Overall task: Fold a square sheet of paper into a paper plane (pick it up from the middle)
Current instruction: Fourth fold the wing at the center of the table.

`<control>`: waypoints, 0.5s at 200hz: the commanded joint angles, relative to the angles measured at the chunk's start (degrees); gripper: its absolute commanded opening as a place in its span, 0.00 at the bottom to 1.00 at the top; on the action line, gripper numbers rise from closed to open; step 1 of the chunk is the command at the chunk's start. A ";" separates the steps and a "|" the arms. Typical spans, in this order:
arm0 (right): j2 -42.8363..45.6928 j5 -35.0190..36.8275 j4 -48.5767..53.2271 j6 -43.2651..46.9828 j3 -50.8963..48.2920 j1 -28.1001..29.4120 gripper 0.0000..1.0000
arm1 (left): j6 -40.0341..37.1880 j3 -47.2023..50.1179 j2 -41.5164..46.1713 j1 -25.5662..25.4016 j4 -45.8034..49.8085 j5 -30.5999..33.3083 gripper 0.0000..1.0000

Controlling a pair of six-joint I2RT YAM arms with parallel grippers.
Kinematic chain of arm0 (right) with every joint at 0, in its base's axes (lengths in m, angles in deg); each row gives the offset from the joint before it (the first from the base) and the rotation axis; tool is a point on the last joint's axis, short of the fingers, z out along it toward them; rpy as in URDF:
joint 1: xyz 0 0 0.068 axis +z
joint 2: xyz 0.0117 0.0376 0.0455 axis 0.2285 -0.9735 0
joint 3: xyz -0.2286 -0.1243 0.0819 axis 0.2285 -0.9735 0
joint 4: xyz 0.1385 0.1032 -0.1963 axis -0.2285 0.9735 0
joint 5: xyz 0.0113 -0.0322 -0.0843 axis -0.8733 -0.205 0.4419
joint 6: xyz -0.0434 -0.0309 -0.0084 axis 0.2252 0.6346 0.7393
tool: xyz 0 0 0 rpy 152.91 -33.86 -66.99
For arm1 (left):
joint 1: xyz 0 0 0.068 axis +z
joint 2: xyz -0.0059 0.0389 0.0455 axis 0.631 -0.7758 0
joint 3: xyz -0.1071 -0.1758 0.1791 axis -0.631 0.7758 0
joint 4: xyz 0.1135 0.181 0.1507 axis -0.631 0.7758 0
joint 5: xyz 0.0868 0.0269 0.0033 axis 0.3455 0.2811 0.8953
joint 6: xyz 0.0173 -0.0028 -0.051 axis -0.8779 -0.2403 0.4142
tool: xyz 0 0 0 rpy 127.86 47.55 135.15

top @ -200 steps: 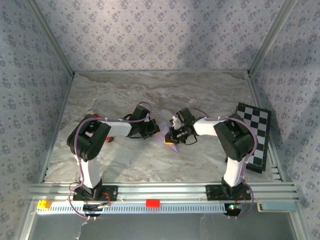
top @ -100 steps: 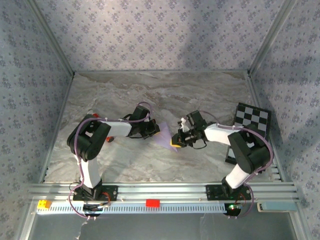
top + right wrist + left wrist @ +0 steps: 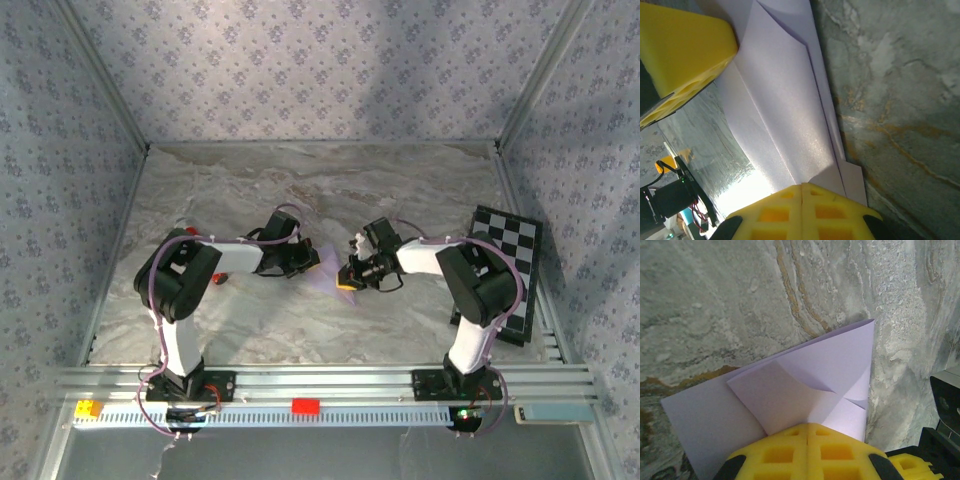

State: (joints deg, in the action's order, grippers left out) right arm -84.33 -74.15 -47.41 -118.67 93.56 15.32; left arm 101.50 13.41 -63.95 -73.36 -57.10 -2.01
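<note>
Mid-fold stage of the plane. The square sheet of paper (image 3: 805,375) lies at the centre of the counter (image 3: 330,190), already doubled over, with corner flaps turned in and a corner pointing toward 1 o'clock in the left wrist view. The left claw (image 3: 807,432) bears on its 9 o'clock side and the right claw (image 3: 802,192) on its 3 o'clock side, as read from the top view. Each claw is fully closed, its two halves meeting along a seam. Neither has the paper nipped between them: the closed tips press down on the sheet's broad face.

Judged step: flattening or pinning a fold, with the dart shape not yet formed. The next move probably calls for one claw to hold the sheet down while the other opens, takes a free edge and carries it over the centre line. A slip of the pinned side would skew the crease.

The top view gives the layout, including the checkered board (image 3: 510,262) at the 3 o'clock edge, but it reduces the paper to a lilac sliver. The left wrist view resolves the overlapping flaps. The right wrist view shows the long layered edge, with the left claw at 10 o'clock.
</note>
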 commanded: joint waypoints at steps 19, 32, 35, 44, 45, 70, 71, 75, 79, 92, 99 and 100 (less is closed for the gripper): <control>-0.70 3.56 3.35 0.40 -4.78 0.18 0.00 | -2.69 -0.27 -1.87 4.52 5.20 4.28 0.04; -0.60 3.46 2.94 0.39 -5.18 0.21 0.00 | -3.42 -1.02 -1.69 5.76 6.14 4.28 0.04; -0.53 3.52 2.92 0.39 -5.21 0.21 0.00 | -3.67 -1.23 -1.67 6.14 6.41 4.32 0.04; -0.42 3.22 2.70 0.37 -5.31 0.20 0.00 | -4.33 -2.08 -1.69 6.92 7.44 4.24 0.05; -0.42 3.20 2.71 0.42 -5.30 0.21 0.00 | -4.42 -2.13 -1.69 7.04 7.58 4.24 0.05; -0.28 2.76 2.44 0.38 -5.48 0.21 0.00 | -5.22 -4.25 -0.49 8.34 9.30 3.37 0.05; -0.26 2.75 2.45 0.37 -5.48 0.21 0.00 | -5.26 -4.35 -0.43 8.32 9.39 3.36 0.05; -0.25 2.78 2.37 0.36 -5.48 0.21 0.00 | -5.42 -4.60 -0.05 8.36 9.64 3.29 0.05; -0.25 2.69 2.27 0.29 -5.42 0.21 0.00 | -5.43 -4.86 0.39 8.30 9.96 3.19 0.05; -0.33 2.34 1.82 0.10 -5.25 0.21 0.00 | -5.47 -5.29 2.05 7.90 10.67 3.09 0.06; -0.40 2.15 1.58 -0.07 -5.21 0.20 0.00 | -5.35 -5.27 3.08 7.65 10.95 3.26 0.07; -0.41 2.10 1.49 -0.07 -5.21 0.20 0.00 | -5.32 -5.31 3.28 7.59 10.97 3.31 0.07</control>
State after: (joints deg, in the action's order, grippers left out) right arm -83.46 -74.57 -52.06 -118.71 90.85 15.32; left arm 97.76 9.78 -64.06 -65.06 -50.23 -0.65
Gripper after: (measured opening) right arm 0.052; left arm 0.063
